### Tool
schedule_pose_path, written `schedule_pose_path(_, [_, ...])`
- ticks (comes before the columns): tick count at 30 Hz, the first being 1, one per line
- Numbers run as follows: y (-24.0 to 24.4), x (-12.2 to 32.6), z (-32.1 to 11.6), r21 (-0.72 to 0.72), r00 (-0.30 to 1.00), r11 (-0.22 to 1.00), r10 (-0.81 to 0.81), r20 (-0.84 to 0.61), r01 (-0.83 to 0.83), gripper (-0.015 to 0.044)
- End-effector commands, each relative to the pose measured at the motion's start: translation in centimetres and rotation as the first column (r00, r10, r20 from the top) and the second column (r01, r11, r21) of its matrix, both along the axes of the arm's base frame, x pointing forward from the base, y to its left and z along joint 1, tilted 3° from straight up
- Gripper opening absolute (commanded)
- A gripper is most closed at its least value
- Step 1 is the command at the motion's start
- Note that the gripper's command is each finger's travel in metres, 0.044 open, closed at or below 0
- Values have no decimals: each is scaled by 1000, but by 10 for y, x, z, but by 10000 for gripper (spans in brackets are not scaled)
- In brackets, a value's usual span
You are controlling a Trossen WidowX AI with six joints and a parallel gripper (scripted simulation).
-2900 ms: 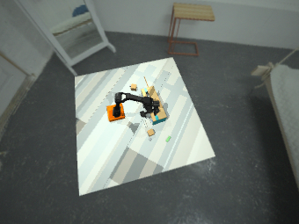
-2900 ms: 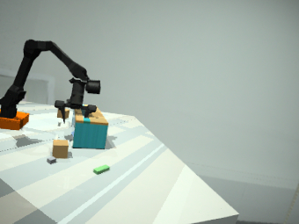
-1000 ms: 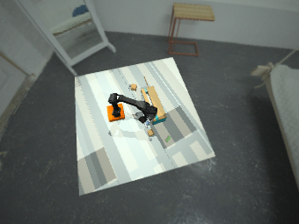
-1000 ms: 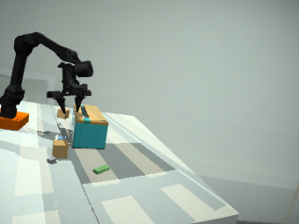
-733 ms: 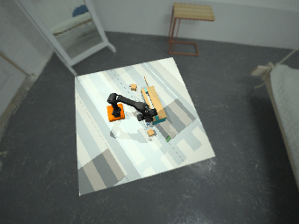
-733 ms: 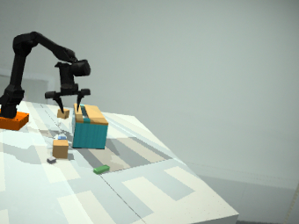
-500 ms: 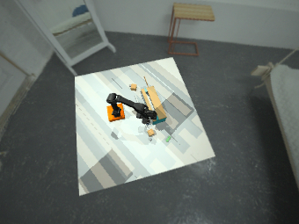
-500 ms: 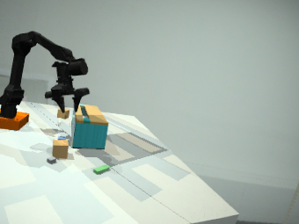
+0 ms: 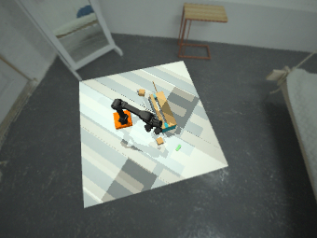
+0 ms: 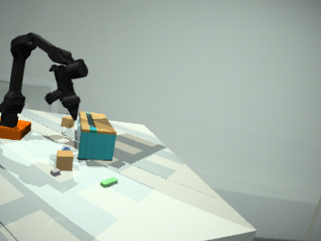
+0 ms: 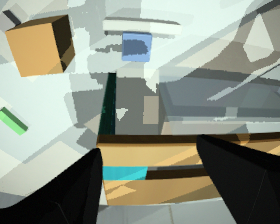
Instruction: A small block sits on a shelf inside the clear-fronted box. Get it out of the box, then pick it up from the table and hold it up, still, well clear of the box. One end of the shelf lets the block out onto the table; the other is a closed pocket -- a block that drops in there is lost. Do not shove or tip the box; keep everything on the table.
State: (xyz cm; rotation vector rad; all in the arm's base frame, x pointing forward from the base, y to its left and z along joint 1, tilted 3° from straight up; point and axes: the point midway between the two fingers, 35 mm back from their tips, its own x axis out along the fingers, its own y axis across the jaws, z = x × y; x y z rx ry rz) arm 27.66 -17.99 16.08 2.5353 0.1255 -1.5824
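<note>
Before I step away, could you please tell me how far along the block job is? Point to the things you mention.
The blue block (image 10: 66, 148) (image 11: 136, 47), apparently the target, already looks out of the box (image 9: 165, 106) (image 10: 96, 146) (image 11: 150, 154), on the table. The gripper (image 9: 153, 130) (image 10: 62, 109) (image 11: 150, 148) is open, holding nothing. Grasping and lifting remain.

Beneath the open claw (image 9: 153, 130) (image 10: 62, 108) (image 11: 150, 144), the box's wooden top (image 9: 166, 108) (image 10: 105, 122) (image 11: 150, 154) blocks descent, while beyond its near edge there is room above the blue block (image 10: 66, 148) (image 11: 136, 47), between a white strip (image 11: 142, 26) and the box.
</note>
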Motion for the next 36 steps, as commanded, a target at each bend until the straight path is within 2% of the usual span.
schedule_pose_path(1, [-1, -1, 5, 69, 992, 990, -127, 29, 124, 285])
schedule_pose_path(7, [-1, 0, 2, 68, 992, 990, -127, 29, 124, 285])
schedule_pose_path(14, [-2, 3, -87, 69, 992, 990, -127, 29, 124, 285])
schedule_pose_path(36, [-4, 6, -111, 69, 992, 990, -127, 29, 124, 285])
